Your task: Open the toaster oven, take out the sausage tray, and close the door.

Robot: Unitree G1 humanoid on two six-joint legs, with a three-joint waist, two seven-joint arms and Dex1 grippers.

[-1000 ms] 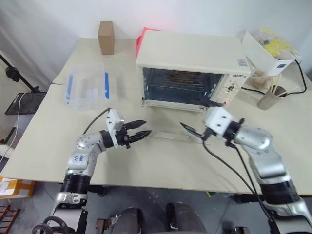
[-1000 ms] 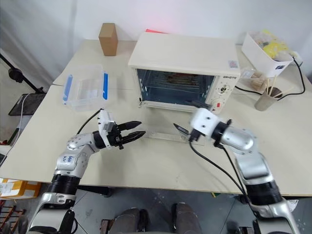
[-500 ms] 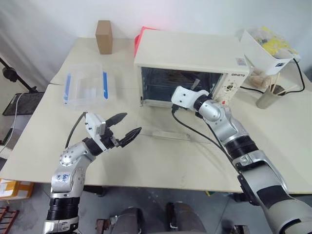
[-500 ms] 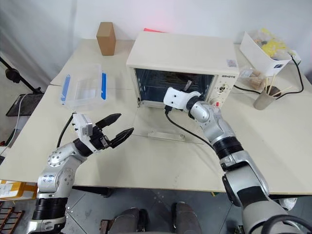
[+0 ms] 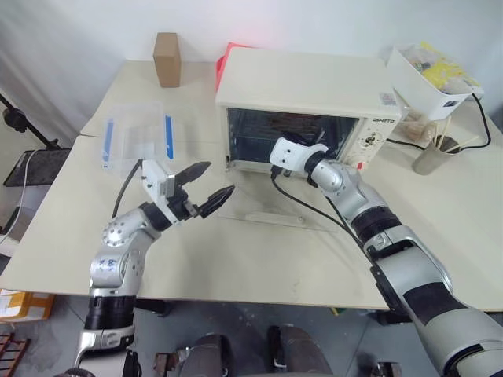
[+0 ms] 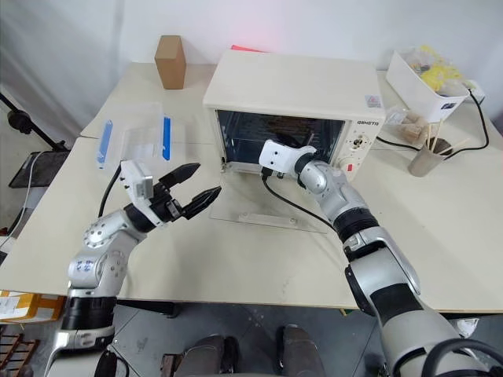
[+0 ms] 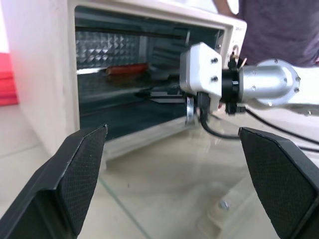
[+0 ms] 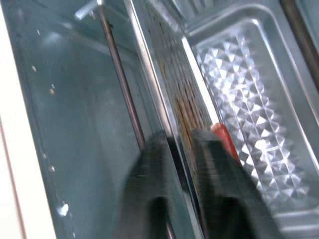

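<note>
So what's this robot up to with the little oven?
It is fetching a tray out of the toaster oven. The glass door already lies folded down flat on the table. The right gripper has reached inside and its fingers are pinched on the edge of the sausage tray, which has not come out yet. The left gripper hovers open in front, holding nothing.

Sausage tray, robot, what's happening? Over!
Left gripper open, hovering. Right gripper pinching sausage tray rim inside toaster oven. Door flat open. Nothing blocking.

A cream-white boxy toaster oven (image 5: 314, 86) with diamond-embossed silver interior; red sausage (image 7: 127, 69) on silver metal tray (image 8: 187, 107).
</note>
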